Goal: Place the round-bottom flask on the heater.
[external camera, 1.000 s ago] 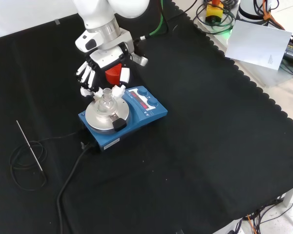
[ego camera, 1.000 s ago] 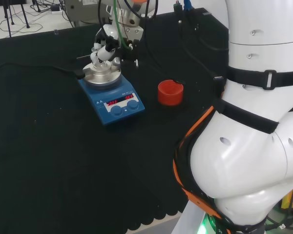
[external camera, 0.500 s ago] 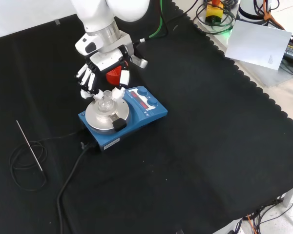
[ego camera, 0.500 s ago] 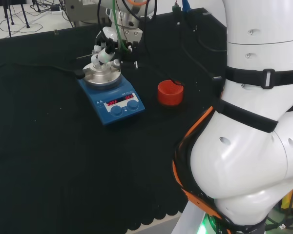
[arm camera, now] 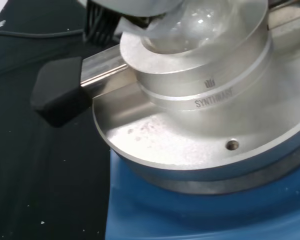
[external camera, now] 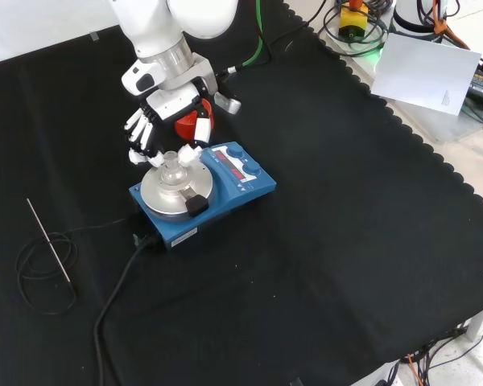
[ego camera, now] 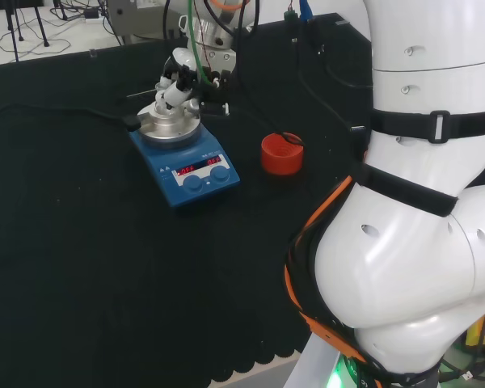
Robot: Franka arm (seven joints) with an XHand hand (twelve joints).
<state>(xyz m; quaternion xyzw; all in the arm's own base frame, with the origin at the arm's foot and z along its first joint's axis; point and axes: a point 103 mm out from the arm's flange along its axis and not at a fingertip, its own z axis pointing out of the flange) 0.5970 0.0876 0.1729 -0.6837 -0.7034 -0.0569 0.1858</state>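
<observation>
The clear round-bottom flask (external camera: 171,166) sits upright in the silver bowl of the blue heater (external camera: 225,189), its neck pointing up. The hand (external camera: 163,112) hovers just above and behind it. Its fingers (external camera: 137,138) are relaxed and spread on one side of the neck, and the thumb (external camera: 193,150) is on the other; neither is closed on the glass. In the head view the hand (ego camera: 176,79) stands over the flask (ego camera: 162,110) on the heater (ego camera: 196,171). The wrist view has the flask's glass bulb (arm camera: 200,22) resting in the silver block (arm camera: 205,85).
A red ribbed ring stand (ego camera: 281,153) sits to the right of the heater in the head view, and partly behind the hand (external camera: 196,122) in the front view. A black knob (external camera: 196,206) juts from the heater's block. A thin rod with coiled cable (external camera: 47,245) lies at front-view left.
The hand has lowered slightly with the flask and opened its grip wider. The flask has come down into the heater's block and been let go.
</observation>
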